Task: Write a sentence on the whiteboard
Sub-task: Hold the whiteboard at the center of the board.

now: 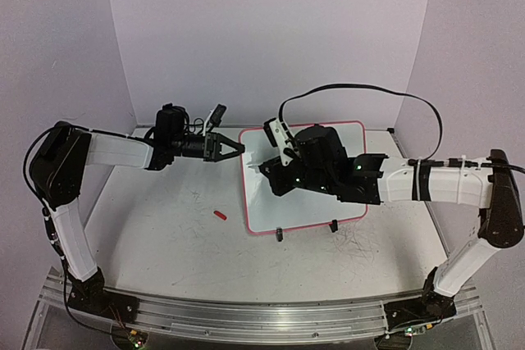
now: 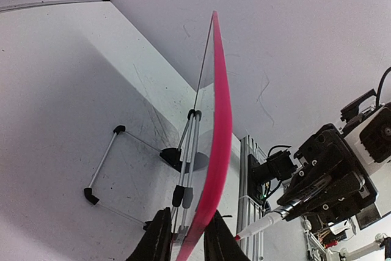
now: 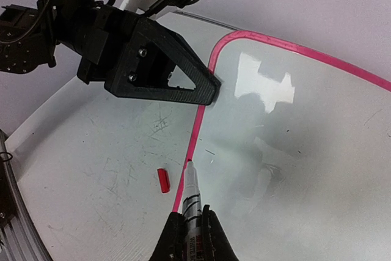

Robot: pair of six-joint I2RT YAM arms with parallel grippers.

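The whiteboard [image 1: 267,206] rests on the tabletop [image 1: 156,235], about midway between the two arms. A red-pink rim runs round its glossy white face, and two black clip feet [image 1: 280,235] are set at the edge nearest the arm bases.

At the whiteboard's far corner on the left arm's side, the left pincer [image 1: 234,148] is closing on the rim. In the left wrist view one finger [image 2: 160,239] is seen on each side of the pink edge, which lies between them.

Over the whiteboard's face, the right pincer [image 3: 188,230] is shut on a marker [image 3: 191,191], a white barrel with black print. The marker is pointed toward the whiteboard's edge on the left arm's side. Its tip is placed right at the rim there (whether it touches cannot be told).

Just outside that same edge of the whiteboard, a small red piece [image 1: 220,215] lies on the scuffed tabletop, apart from the rim. Above the right arm, a black cable [image 1: 353,88] is looped up and carried back down to the arm.
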